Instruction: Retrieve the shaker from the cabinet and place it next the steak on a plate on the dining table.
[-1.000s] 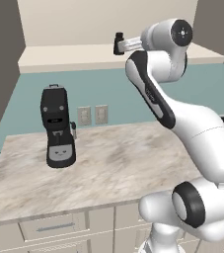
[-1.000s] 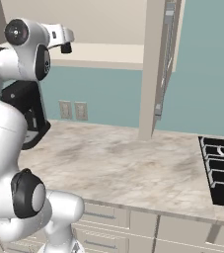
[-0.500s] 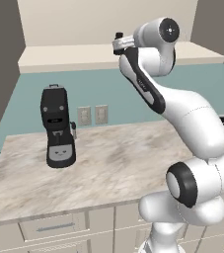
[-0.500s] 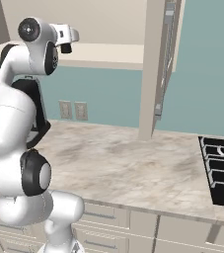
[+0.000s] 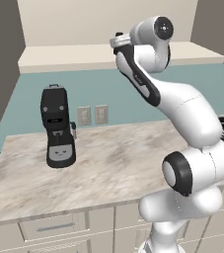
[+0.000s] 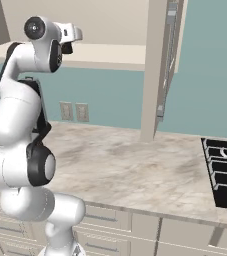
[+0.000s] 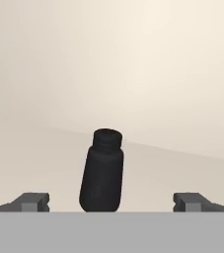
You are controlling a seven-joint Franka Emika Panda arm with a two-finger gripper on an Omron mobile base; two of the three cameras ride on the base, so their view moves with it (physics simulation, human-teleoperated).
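Jaws spread wide, holding nothing, either side of the small black cylindrical shaker [image 7: 101,171] standing on the cream shelf of the open wall cabinet [image 5: 84,55]. Retrieval is in hand; depth is unclear, so advance, then close.

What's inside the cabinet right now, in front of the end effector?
The shaker stands on the cream shelf of the cabinet, between the open fingertips of the end effector. The shaker's base is covered at the view's bottom edge.
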